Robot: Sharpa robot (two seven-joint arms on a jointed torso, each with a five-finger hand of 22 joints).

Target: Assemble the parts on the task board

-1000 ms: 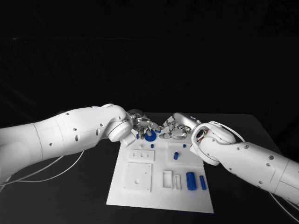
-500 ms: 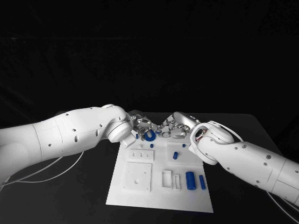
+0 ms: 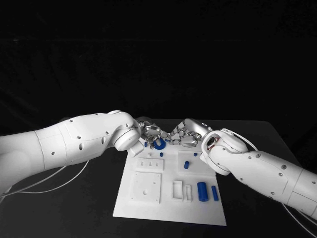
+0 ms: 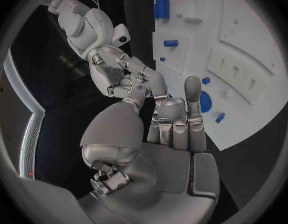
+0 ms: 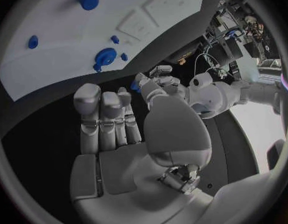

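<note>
Head view puts both hands at the board's [image 3: 169, 208] far edge, mid-frame: left hand [image 3: 150, 132] pinching a small blue part [image 3: 159, 144], right hand [image 3: 186, 134] loosely curled, seemingly empty. Crowded fingers could knock the part loose.

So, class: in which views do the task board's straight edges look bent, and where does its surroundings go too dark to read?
In the left wrist view the task board bulges into curves, fisheye distortion; likewise in the right wrist view. In the head view its edges stay straight, but the black table and backdrop swallow all detail, while the left hand and right hand glint brightly.
</note>
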